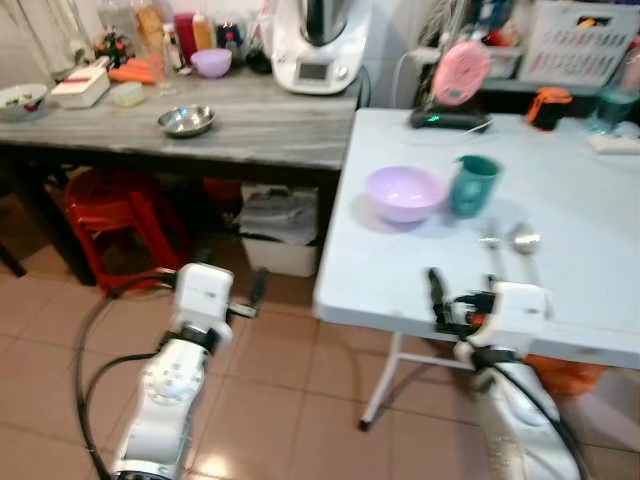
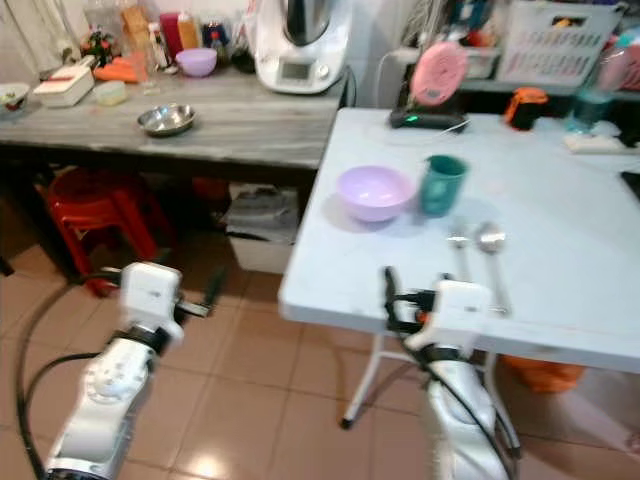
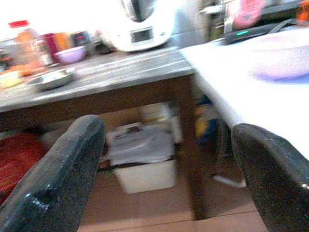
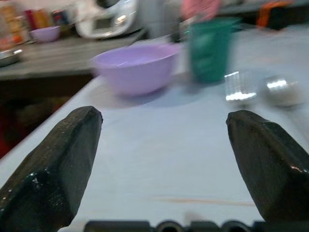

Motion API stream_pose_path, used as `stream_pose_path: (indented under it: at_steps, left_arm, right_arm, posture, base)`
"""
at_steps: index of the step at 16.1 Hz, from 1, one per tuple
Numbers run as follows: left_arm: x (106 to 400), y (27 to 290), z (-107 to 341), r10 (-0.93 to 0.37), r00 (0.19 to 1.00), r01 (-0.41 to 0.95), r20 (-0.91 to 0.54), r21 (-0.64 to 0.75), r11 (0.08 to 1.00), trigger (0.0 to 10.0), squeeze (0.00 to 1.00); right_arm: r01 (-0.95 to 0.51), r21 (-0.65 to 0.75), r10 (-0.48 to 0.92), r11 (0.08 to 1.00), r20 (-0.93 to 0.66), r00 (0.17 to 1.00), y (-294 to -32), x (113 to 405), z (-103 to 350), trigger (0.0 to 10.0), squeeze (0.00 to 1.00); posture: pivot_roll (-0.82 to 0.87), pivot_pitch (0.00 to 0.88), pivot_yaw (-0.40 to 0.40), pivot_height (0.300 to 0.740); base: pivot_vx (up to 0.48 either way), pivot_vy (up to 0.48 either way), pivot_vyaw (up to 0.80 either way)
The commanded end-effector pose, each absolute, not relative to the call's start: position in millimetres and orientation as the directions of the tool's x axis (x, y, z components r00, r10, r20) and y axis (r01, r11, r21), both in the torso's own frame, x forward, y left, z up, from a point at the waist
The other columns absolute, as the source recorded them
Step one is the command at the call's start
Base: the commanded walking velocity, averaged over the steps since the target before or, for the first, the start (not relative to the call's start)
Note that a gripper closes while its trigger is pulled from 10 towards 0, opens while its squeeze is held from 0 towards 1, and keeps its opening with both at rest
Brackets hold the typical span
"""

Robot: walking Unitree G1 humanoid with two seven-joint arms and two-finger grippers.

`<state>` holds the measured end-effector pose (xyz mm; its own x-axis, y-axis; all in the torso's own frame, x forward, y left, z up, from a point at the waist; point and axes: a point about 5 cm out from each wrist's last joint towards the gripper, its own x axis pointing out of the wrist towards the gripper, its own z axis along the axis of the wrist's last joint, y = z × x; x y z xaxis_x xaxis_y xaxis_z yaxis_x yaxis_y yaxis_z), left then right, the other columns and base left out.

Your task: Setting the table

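Note:
On the white folding table (image 1: 380, 270) a lilac bowl (image 1: 405, 192) stands beside a teal cup (image 1: 472, 184). A fork (image 1: 492, 240) and a spoon (image 1: 525, 240) lie just nearer than the cup. My right gripper (image 4: 164, 140) hovers low over the table's near edge, open and empty, pointing at the bowl (image 4: 135, 65) and cup (image 4: 208, 48). My left gripper (image 3: 169, 159) is open and empty over the tiled floor, left of the table, facing the gap under the grey counter.
A grey counter (image 1: 270, 135) on the left carries a steel bowl (image 1: 186, 120), a small lilac bowl (image 1: 211, 62) and a white appliance (image 1: 318, 45). Beneath it are a red stool (image 1: 110, 215) and a white bin (image 1: 280, 240). A pink round object (image 1: 460, 72) stands at the table's back.

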<state>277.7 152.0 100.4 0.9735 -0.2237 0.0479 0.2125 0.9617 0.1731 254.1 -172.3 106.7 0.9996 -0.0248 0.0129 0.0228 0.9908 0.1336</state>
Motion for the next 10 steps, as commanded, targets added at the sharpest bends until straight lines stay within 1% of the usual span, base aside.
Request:
stream_pose_path:
  at_steps: [1,2,8,10]
  left_arm:
    - [278.3,161.9,103.0,-0.198,0.979,0.186,0.05,0.187,0.964,10.0,0.0]
    - [277.6,161.9,102.6,-0.193,0.98,0.182,0.051,0.169,0.969,10.0,0.0]
    - [273.8,154.7,103.6,-0.281,0.958,0.273,0.057,0.113,0.955,10.0,0.0]
    - [273.0,153.3,104.2,-0.292,0.954,0.285,0.059,0.104,0.953,10.0,0.0]
  right_arm:
    - [-0.003,0.15,-0.001,0.989,0.031,1.0,-163.9,255.9,110.5,10.0,0.0]
    - [-0.003,0.149,-0.002,0.989,0.031,1.0,-163.8,256.0,110.6,10.0,0.0]
    - [-0.007,0.141,0.002,0.99,0.035,0.999,-163.5,255.3,111.7,10.0,0.0]
    - [-0.011,0.139,0.005,0.99,0.037,0.999,-163.5,255.2,111.9,10.0,0.0]
  posture:
    - [0.03,0.0,0.018,0.74]
    - [0.02,0.0,0.017,0.74]
    - [0.02,0.0,0.015,0.74]
    - [0.02,0.0,0.015,0.74]
  base:
    - [0.0,-0.341,0.0]
    - [0.0,0.0,0.0]
    - [0.0,0.0,0.0]
    - [0.272,0.0,0.0]
